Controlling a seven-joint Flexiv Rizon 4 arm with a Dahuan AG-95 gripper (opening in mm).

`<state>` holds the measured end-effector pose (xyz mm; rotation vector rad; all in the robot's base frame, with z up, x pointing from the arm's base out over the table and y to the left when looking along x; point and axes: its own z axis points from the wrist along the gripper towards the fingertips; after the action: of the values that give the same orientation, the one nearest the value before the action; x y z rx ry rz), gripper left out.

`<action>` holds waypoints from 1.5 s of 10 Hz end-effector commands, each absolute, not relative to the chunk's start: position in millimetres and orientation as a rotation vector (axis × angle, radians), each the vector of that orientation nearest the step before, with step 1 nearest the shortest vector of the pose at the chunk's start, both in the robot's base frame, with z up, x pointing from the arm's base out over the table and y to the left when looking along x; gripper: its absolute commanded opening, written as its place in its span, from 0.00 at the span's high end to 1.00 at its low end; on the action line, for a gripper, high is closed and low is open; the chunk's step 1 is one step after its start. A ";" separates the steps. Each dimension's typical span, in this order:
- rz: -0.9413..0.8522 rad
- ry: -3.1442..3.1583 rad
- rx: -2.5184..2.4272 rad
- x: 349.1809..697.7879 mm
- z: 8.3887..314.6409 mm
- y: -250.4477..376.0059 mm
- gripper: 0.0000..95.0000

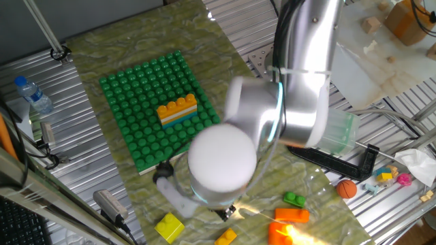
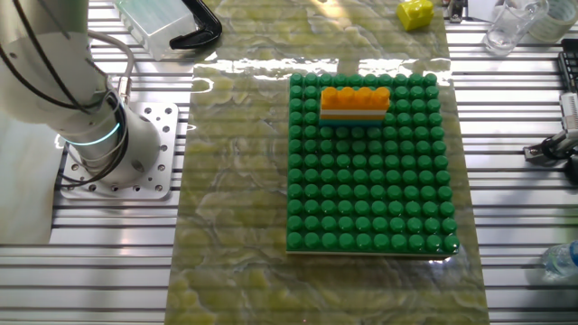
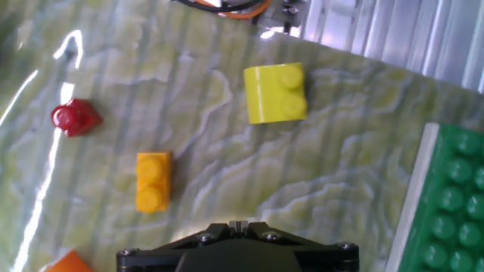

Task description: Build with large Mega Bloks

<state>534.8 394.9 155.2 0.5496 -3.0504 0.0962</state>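
A: Where do the bricks stand relative to the green studded baseplate (image 2: pixel 370 167)?

B: One short stack (image 2: pixel 355 102) is pressed onto the baseplate near one edge: an orange four-stud bar on top, with white and what looks like cyan beneath. I judge it to be the start of the build, set close to the edge so the remaining studs are free for more.

A: And the loose ones?

B: Off the baseplate, on the marbled mat covering the tabletop (image 2: pixel 235 181). In the hand view a yellow two-stud block (image 3: pixel 275 93) lies nearest the baseplate's corner, a narrower yellow-orange two-stud brick (image 3: pixel 153 180) lies further from it, and a small red piece (image 3: pixel 75 118) sits beyond that. One fixed view also shows a green brick (image 1: pixel 294 199) and an orange brick (image 1: pixel 291 215) well away from the baseplate, with the same yellow block (image 1: pixel 169 226) near its corner.

A: What about the claw?

B: The hand camera shows its dark fingers closed together at the bottom edge, and the arm's own joint hides it in one fixed view. The fingers are shut and carry nothing.

A: So why is it hanging there?

B: The camera looks down on the loose pile, so I'd guess it is positioned to choose the next brick, probably one of the two yellow ones.
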 end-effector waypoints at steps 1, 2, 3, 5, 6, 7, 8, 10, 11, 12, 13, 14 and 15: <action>0.019 -3.066 0.517 531.4 140.6 418.9 0.80; 0.003 -3.070 0.523 528.6 126.0 426.5 0.80; 0.003 -3.072 0.526 527.6 117.2 433.0 0.80; 0.005 -3.094 0.529 525.8 103.1 442.7 0.60; -0.003 -3.109 0.528 525.8 103.1 442.7 0.60; -0.005 -3.119 0.493 525.8 103.1 442.7 0.60; 0.043 -3.113 0.468 525.8 103.1 442.7 0.60; 0.069 -3.107 0.494 525.8 103.1 442.7 0.60; 0.039 -3.107 0.507 525.8 103.1 442.7 0.60; 0.000 -3.103 0.542 525.8 103.1 442.7 0.40; -0.003 -3.108 0.569 520.8 96.4 444.8 0.40; 0.000 -3.114 0.575 517.1 90.7 446.1 0.40; 0.000 -3.113 0.545 514.4 84.8 449.2 0.40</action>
<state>515.6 447.9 85.2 0.5664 -3.1045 0.0244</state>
